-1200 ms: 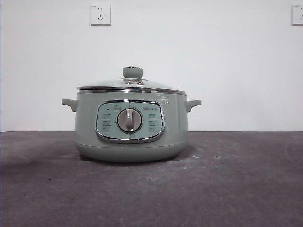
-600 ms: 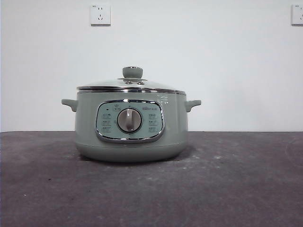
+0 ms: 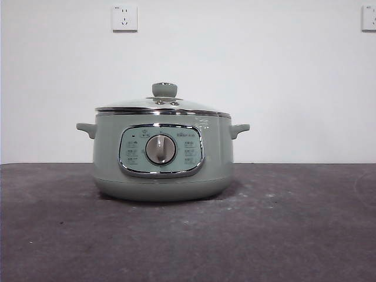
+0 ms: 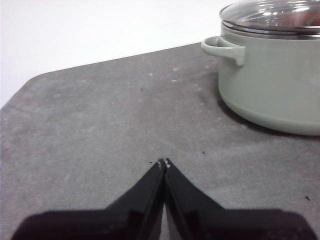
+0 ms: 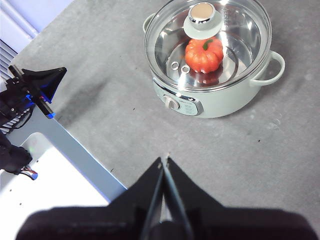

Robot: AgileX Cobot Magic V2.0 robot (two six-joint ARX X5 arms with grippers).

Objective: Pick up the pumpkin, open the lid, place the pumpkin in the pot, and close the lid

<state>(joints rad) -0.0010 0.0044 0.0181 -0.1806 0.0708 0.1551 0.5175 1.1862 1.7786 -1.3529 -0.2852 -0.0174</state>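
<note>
Sage-green pot (image 3: 163, 158) mid-table, lid (image 5: 207, 44) on — pumpkin (image 5: 204, 54) inside | left gripper (image 4: 164, 163) closed, empty, near pot | right gripper (image 5: 165, 161) closed, empty, high | grey table (image 3: 294, 235) open all round

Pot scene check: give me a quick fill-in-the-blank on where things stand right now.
1. The pumpkin sits ____ the pot.
2. The lid rests ____ the pot.
3. The left gripper holds ____.
4. The right gripper has its jaws ____.

Missing words: inside; on; nothing; shut
</note>
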